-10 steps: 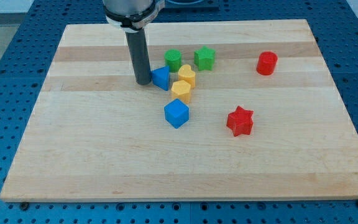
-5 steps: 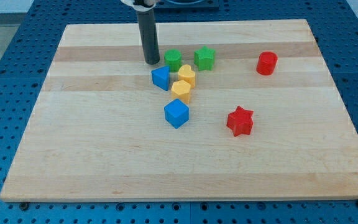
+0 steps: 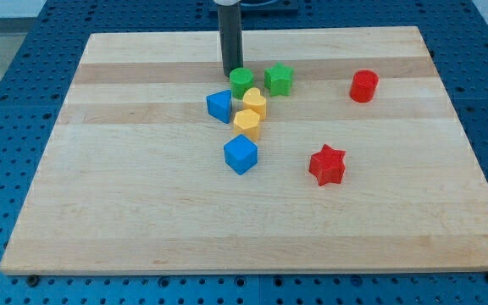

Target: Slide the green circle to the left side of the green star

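Note:
The green circle (image 3: 242,82) sits on the wooden board (image 3: 142,203) just left of the green star (image 3: 279,80), with a small gap between them. My tip (image 3: 230,72) is at the green circle's upper left edge, touching or almost touching it. The rod rises straight up out of the view's top.
A blue triangular block (image 3: 219,106) lies below-left of the green circle. A yellow heart (image 3: 255,103) and a yellow hexagon (image 3: 246,124) sit just below it. A blue cube (image 3: 241,154), a red star (image 3: 327,164) and a red cylinder (image 3: 363,85) lie farther off.
My tip moved from beside the blue triangular block up and to the right, to the green circle's upper left. The green circle has shifted slightly right toward the star.

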Available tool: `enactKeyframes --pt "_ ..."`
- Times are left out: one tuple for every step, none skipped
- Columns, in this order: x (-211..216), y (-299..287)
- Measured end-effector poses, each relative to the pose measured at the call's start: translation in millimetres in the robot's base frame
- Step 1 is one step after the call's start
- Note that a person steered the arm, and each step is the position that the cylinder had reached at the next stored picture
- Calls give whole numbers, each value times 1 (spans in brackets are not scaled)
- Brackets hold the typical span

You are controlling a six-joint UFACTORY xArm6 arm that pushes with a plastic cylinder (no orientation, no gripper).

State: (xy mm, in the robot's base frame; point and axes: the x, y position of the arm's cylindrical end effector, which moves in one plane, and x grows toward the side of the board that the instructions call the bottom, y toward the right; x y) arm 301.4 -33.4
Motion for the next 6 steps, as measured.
enactKeyframes --pt "1 1" --pt "1 1" --pt "-15 3" --pt "-22 19" --pt "-22 41" --pt "-22 64"
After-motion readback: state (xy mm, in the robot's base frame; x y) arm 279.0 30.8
